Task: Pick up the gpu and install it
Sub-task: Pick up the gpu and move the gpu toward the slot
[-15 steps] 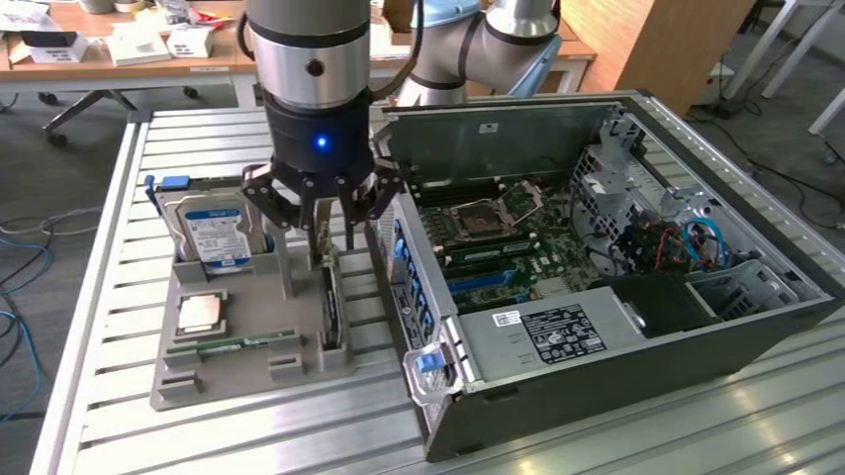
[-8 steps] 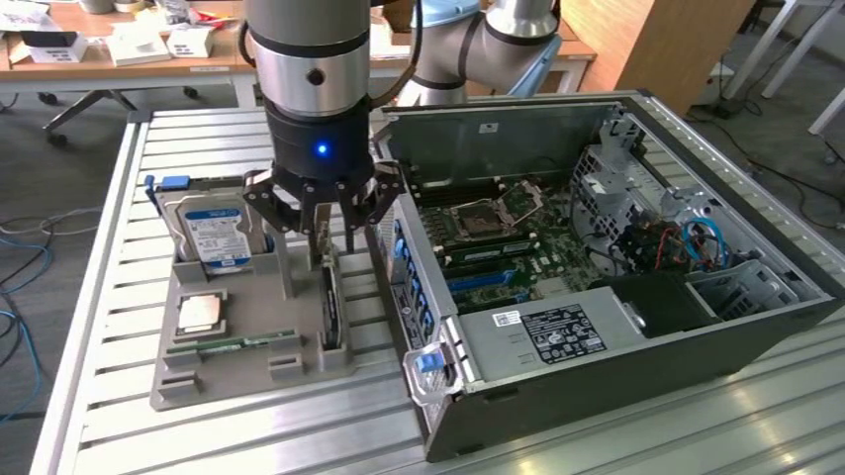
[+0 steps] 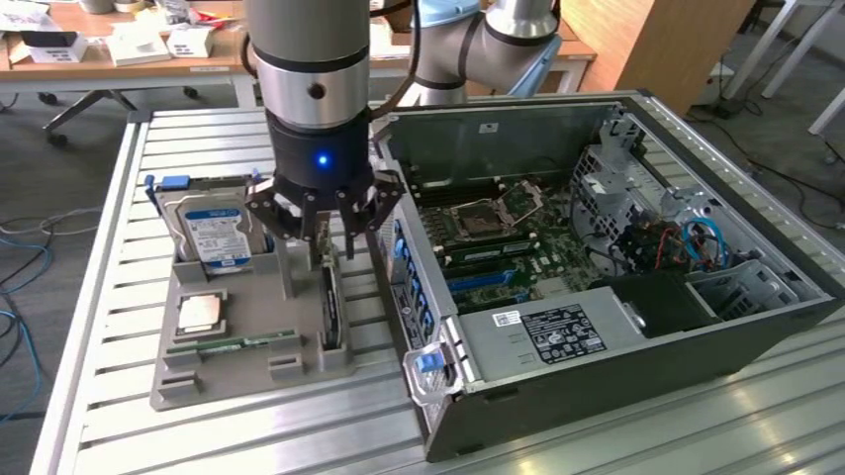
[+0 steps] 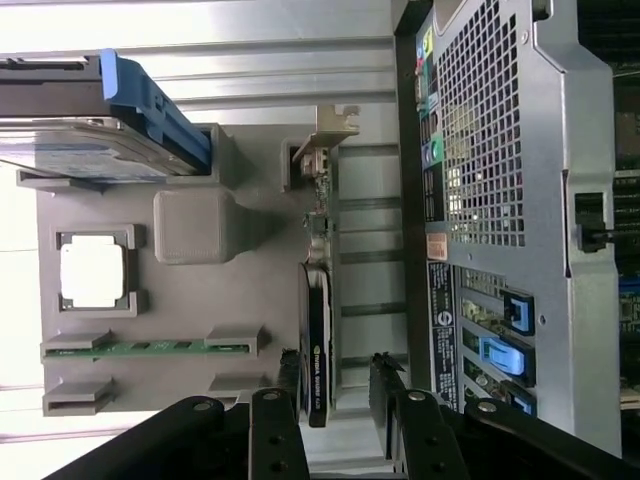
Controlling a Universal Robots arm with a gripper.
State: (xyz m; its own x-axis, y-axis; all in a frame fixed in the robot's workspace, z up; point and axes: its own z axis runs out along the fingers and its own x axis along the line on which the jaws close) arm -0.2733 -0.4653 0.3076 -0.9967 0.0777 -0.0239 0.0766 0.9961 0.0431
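A: How does the gripper [image 3: 327,242] stand?

B: Its jaws are apart and hold nothing. It points straight down over the grey parts holder [image 3: 225,381], right above the slot where the gpu [image 4: 318,345] stands on its long edge.

A: Is it touching the card?

B: I can't see any contact. In the wrist view the fingertips [image 4: 383,380] sit on either side of the card's near end, one closer to it than the other. In the exterior view the tips are just above the card's top edge.

A: And the card itself?

B: It is seated in its slot. It is black, with its silver bracket [image 4: 325,130] at the end away from the gripper. It is in the part of the holder nearest the computer case [image 3: 595,327].

A: What else is in the holder?

B: A hard drive [image 3: 212,233] with a blue label stands upright, a CPU [image 3: 201,312] lies flat, and a green memory stick [image 3: 244,343] sits in its groove. All are well clear of the gripper.

A: And the case?

B: It lies on its side on the slatted tabletop [image 3: 106,435], on the exterior view's right of the holder. It is open, with the motherboard [image 3: 509,233] exposed.

A: So how far along is the task?

B: Early, I'd judge. The gripper is lined up over the card, but the card is neither gripped nor lifted. The install is wholly undone, and the board's blue expansion slot looks unoccupied.
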